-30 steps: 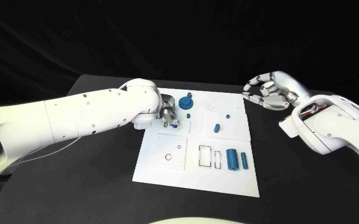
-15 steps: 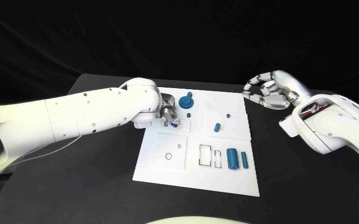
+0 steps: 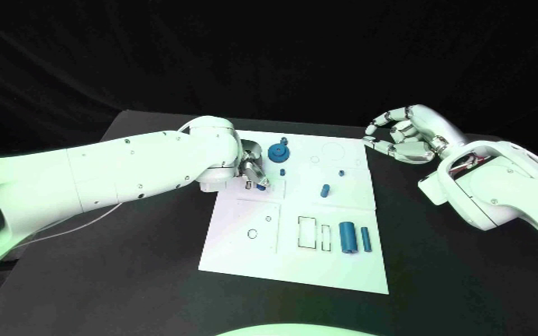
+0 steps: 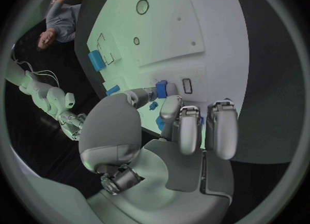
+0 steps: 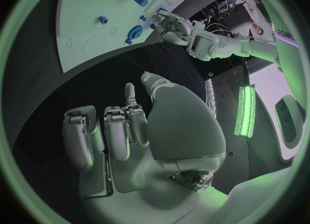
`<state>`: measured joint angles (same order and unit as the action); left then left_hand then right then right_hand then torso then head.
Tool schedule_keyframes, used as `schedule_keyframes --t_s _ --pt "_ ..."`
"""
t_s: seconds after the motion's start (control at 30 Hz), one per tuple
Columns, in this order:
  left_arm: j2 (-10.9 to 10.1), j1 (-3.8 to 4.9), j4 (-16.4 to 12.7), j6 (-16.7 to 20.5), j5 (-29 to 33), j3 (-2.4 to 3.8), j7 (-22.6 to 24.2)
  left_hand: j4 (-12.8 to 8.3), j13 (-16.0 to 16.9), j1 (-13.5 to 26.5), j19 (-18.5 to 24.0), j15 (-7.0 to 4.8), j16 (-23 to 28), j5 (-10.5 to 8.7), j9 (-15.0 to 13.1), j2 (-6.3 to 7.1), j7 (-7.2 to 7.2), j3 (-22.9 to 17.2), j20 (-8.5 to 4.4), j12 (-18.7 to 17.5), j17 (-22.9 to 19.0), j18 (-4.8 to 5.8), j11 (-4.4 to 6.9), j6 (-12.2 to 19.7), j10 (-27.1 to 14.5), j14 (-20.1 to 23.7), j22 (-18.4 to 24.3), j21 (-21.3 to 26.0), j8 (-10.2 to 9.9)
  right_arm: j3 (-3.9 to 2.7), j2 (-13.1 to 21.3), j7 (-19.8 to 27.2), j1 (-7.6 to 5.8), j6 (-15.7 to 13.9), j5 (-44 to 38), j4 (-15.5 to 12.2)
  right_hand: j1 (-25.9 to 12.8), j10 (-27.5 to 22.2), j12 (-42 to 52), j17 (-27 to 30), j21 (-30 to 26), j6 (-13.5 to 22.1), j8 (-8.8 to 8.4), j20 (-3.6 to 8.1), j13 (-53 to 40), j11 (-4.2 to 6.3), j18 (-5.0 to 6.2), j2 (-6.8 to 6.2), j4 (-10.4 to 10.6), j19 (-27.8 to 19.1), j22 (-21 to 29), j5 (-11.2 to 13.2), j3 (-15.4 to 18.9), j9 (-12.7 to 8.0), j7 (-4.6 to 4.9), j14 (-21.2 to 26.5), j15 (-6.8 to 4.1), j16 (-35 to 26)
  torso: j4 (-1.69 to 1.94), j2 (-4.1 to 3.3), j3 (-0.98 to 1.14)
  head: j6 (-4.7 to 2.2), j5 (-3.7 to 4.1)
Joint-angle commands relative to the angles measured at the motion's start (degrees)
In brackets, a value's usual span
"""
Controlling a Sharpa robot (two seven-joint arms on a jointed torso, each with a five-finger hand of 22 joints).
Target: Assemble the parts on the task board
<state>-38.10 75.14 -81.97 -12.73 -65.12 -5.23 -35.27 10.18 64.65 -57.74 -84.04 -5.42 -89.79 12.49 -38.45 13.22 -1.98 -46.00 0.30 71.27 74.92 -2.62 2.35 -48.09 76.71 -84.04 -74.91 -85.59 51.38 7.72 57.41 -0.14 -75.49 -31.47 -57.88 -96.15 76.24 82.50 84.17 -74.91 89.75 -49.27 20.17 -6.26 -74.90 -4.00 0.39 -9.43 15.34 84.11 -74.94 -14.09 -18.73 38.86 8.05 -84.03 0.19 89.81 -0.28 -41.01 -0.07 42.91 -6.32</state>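
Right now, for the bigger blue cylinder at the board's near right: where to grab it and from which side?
Grip the larger blue cylinder across its middle, coming straight down from above. It lies flat on the task board, long axis running near-to-far. The thinner blue piece lies close alongside to its right, so the finger on that side probably has little room.

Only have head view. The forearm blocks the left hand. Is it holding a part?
Observer: Yes. The left wrist view shows the left hand pinching a small blue part at its fingertips.
Operator: Where on the board?
Observer: The part sits right beside a small rectangular outline on the task board. I can't tell whether it touches the surface.
Operator: Right hand carrying anything?
Observer: No. The right wrist view shows the right hand with its fingers curled in on nothing, over the black table off the board.
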Motion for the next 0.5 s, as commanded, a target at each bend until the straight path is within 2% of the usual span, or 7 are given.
schedule_keyframes --t_s 0.03,0.5 --pt "0.1 -0.07 0.0 -1.4 0.4 -0.05 -0.1 0.3 0.1 0.8 -1.9 -0.33 -0.2 -0.12 0.3 0.00 0.68 0.9 -0.48 0.4 15.1 0.62 0.23 -0.9 0.4 -6.0 -5.4 -0.3 0.2 0.00 0.0 0.5 0.04 -0.1 -0.2 -0.1 -0.3 0.0 0.0 -13.5 0.3 0.4 0.28 0.38 -7.2 0.38 -0.39 -0.08 0.3 5.9 -15.1 -0.1 0.0 0.1 0.05 -5.6 -0.49 -0.2 -0.01 -0.01 0.01 0.00 -0.01" --pt "0.1 -0.07 0.2 -1.0 0.5 -0.06 0.0 2.1 0.1 2.0 -2.0 -0.36 -0.2 -0.10 1.2 -0.22 0.70 3.5 -0.53 0.6 15.1 0.63 0.24 -1.2 0.5 -6.0 -5.5 -0.3 0.7 0.00 0.1 0.5 0.04 -0.2 -0.2 -0.1 -0.7 0.0 -0.1 -13.4 0.3 0.5 0.42 0.40 -7.2 0.39 -0.39 -0.20 0.7 5.9 -15.1 0.5 0.2 0.3 0.03 -5.6 -0.51 -0.3 -0.01 0.01 0.00 -0.03 0.02"
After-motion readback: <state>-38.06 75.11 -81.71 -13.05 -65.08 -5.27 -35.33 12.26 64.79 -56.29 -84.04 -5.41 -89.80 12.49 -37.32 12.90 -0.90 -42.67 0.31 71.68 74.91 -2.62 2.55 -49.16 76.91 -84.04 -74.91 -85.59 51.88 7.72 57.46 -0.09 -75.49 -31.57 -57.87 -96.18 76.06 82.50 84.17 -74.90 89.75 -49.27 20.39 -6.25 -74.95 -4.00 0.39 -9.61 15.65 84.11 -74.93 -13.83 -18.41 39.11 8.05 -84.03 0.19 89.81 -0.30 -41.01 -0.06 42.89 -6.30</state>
